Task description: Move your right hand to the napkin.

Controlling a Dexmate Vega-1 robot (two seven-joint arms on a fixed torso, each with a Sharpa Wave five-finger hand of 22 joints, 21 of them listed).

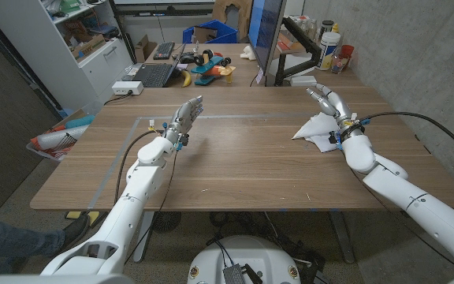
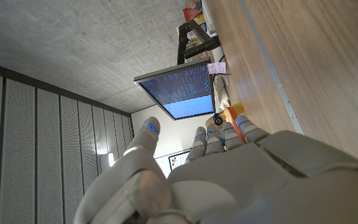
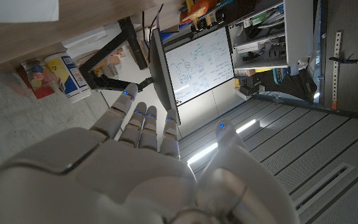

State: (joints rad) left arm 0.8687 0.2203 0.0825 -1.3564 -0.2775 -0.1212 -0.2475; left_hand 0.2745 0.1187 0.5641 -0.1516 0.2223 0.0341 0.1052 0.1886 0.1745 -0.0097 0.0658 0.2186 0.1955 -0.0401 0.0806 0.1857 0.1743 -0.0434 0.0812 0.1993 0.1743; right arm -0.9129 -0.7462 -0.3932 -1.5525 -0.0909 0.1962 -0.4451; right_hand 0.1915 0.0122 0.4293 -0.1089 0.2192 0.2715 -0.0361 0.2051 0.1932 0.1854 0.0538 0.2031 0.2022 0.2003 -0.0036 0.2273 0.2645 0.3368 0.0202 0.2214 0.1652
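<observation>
Reach step near done: right hand, fingers apart and holding nothing, poised over white napkin at table's right side; next, likely a short lowering onto napkin.

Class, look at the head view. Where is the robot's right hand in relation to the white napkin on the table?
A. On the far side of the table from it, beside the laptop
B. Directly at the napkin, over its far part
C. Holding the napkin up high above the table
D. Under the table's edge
B: the right hand is at the white napkin lying on the wooden table, fingers spread, not lifting it.
</observation>
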